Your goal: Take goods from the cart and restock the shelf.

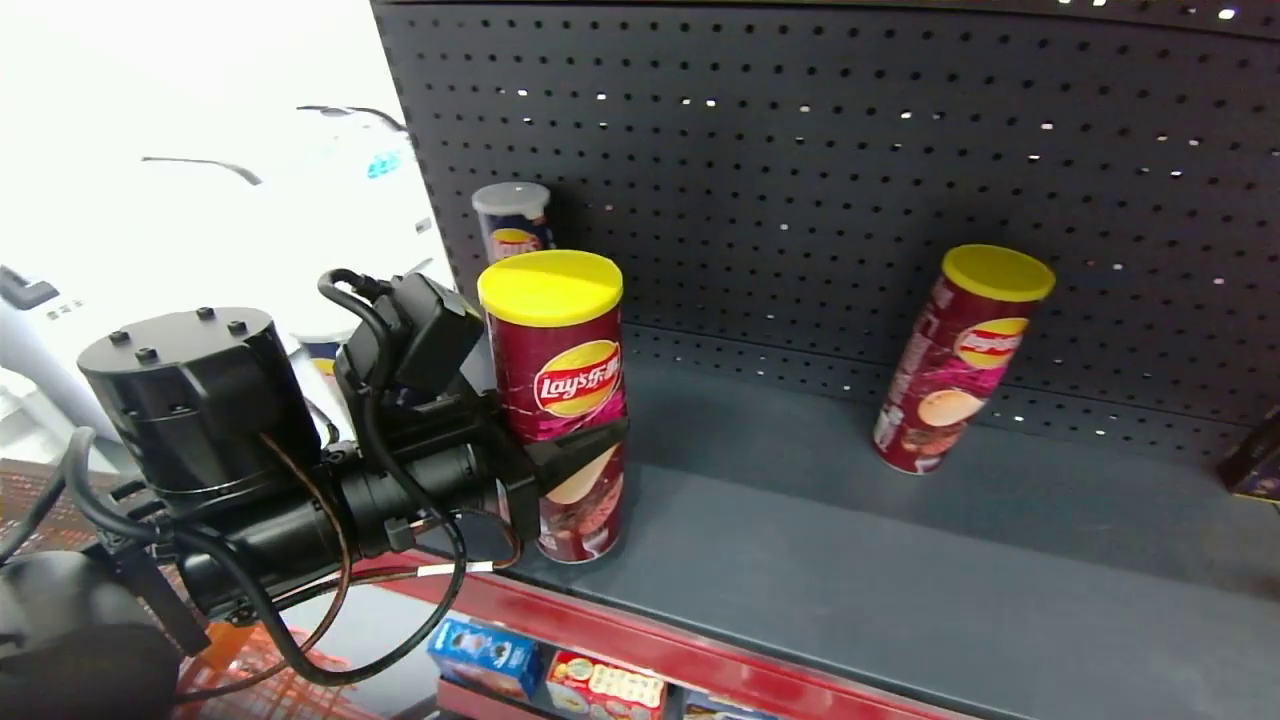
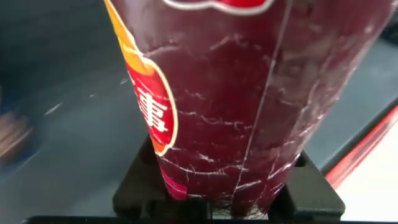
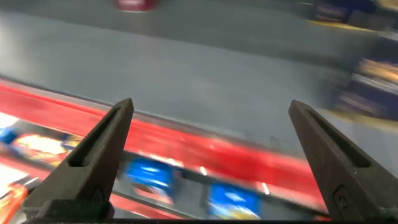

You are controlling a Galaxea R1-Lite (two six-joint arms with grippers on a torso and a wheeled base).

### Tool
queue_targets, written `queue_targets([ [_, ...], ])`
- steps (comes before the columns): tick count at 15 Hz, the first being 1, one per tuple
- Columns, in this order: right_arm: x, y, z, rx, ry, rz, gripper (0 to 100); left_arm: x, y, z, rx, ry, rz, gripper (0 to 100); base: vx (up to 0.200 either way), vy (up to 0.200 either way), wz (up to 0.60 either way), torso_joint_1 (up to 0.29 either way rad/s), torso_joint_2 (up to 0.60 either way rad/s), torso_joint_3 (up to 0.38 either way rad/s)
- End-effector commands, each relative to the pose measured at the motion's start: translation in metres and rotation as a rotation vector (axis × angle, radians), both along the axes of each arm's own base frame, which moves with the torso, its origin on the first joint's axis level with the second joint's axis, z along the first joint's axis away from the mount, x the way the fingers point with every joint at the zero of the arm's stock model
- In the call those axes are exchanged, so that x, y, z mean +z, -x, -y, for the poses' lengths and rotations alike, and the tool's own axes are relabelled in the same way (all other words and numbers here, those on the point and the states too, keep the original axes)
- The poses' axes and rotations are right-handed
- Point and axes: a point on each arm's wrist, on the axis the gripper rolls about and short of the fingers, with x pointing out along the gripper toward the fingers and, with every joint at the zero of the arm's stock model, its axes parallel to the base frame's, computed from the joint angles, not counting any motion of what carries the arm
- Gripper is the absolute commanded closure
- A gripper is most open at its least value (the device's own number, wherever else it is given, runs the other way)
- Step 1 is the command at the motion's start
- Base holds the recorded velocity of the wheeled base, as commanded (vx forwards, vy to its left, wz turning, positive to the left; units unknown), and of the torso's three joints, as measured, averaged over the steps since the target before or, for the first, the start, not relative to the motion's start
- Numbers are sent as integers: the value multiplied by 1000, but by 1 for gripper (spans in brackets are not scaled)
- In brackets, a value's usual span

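1. The left gripper (image 1: pixel 572 440) is clamped around the middle of a maroon chip can (image 1: pixel 560 390) with a yellow lid.
2. That can is upright at the front left corner of the grey shelf (image 1: pixel 850 560), just behind its red front edge.
3. A second can (image 1: pixel 955 370) of the same kind stands near the shelf's back edge, well apart to the right.
4. A grey-lidded can (image 1: pixel 512 225) stands in the back left corner.
5. The right gripper (image 3: pixel 211 155) has its 2 fingers spread wide, holding nothing, above the shelf's front edge.
6. Boxes (image 1: pixel 490 650) sit on the level below.
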Motion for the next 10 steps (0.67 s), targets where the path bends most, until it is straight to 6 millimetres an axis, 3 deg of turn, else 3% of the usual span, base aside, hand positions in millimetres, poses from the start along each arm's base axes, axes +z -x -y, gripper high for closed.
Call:
queue_targets([
  [1, 0, 0, 0, 2, 0, -1, 0, 0, 0, -1, 3, 0, 0, 100, 0, 0, -600, 2, 2, 2],
  [5, 0, 0, 0, 0, 0, -1, 0, 0, 0, -1, 3, 0, 0, 100, 0, 0, -600, 5, 2, 0],
  [10, 0, 0, 0, 0, 0, -1, 0, -1, 1, -3, 9, -2, -4, 100, 0, 0, 0, 0, 0, 0],
])
